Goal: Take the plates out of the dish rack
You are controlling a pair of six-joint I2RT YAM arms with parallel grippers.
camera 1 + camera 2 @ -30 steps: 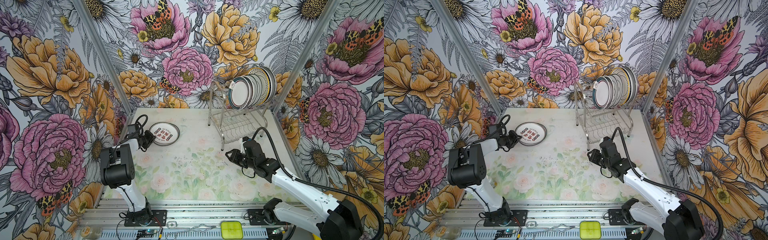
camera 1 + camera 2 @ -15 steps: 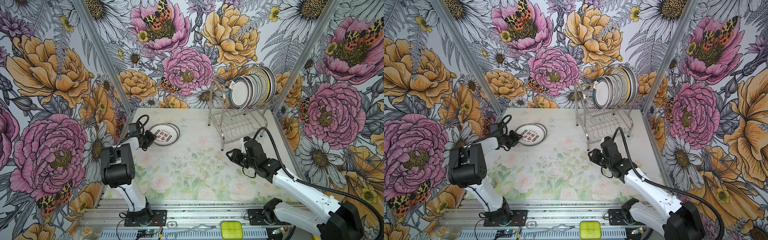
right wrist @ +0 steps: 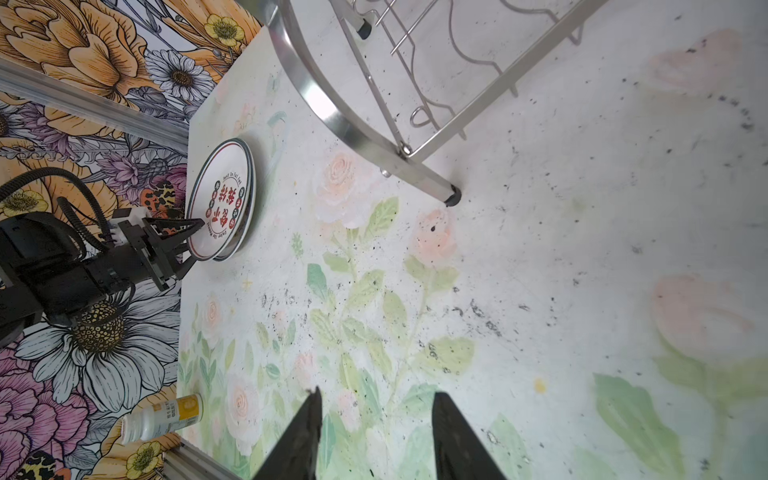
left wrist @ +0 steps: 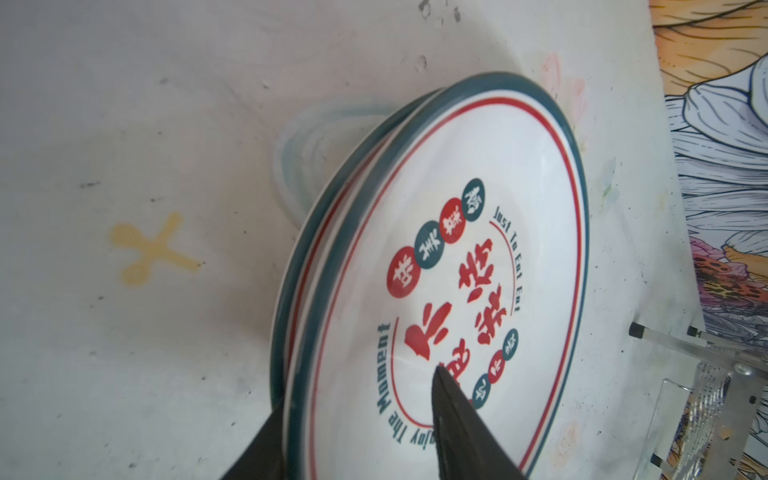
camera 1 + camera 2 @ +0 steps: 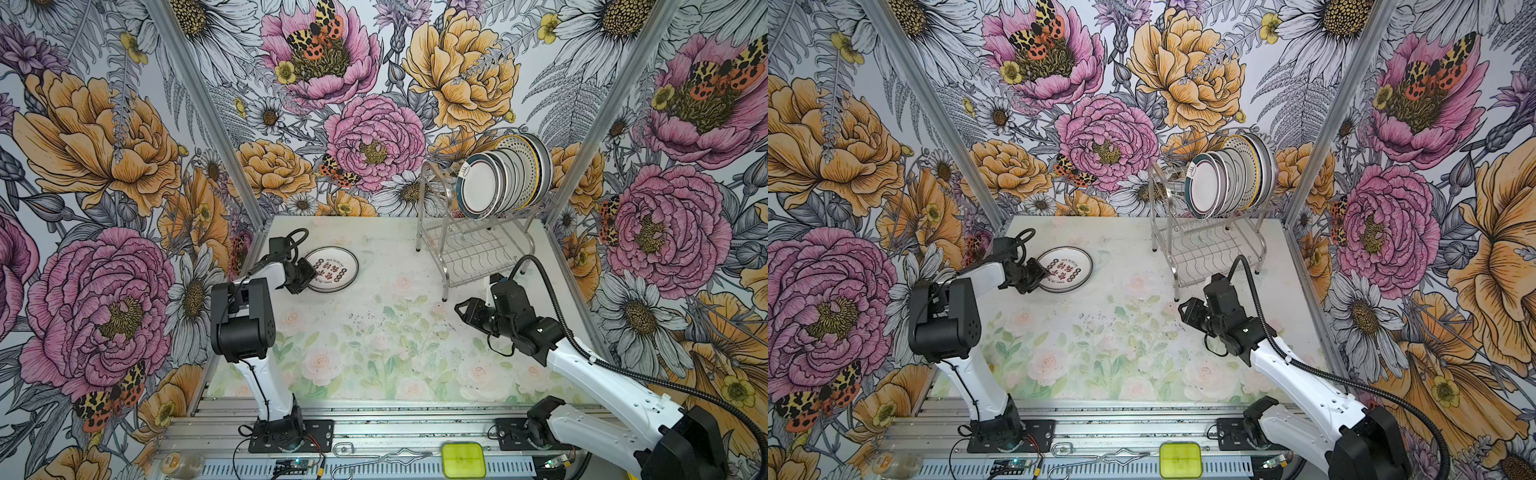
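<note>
Plates (image 5: 505,176) stand on edge in the dish rack (image 5: 465,253) at the upper right of both top views. Two red-lettered plates (image 5: 334,270) lie stacked on the table (image 5: 374,340), left of centre. The left gripper's (image 5: 306,275) parted jaws straddle the upper plate's rim. The right gripper (image 3: 376,392) hangs partly open, holding nothing.

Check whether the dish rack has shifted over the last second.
No. The dish rack stands where it did, with its right end at the same spot beside the metal corner post.
</note>
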